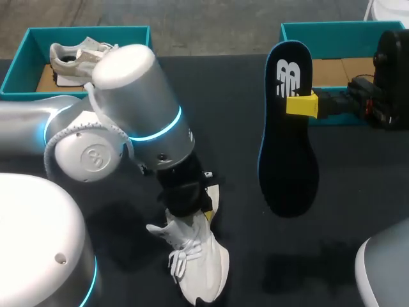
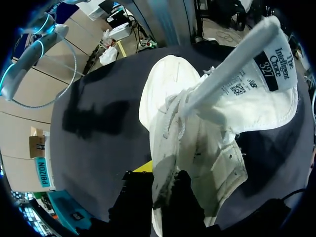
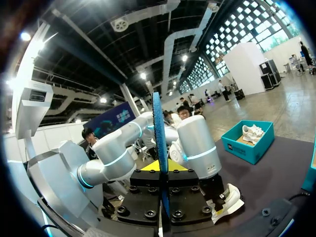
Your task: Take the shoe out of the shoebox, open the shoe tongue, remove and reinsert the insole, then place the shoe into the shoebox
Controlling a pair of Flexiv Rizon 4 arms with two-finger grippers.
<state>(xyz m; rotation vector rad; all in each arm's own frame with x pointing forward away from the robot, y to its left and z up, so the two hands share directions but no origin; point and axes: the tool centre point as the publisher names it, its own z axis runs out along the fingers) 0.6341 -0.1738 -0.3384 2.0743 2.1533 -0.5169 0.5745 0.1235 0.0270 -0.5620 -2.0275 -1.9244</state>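
Note:
A white shoe lies on the black table near the front edge, toe toward me. My left gripper is shut on its heel-side collar. In the left wrist view the shoe runs ahead of the left gripper, and its tongue is pulled up and back. A black insole with a blue rim hangs upright in the air, right of the shoe. My right gripper is shut on its upper part. In the right wrist view the insole stands edge-on between the right gripper's fingers.
A teal shoebox stands open at the back right, behind the right gripper. A second teal box at the back left holds another white shoe. My left arm crosses the left half of the table.

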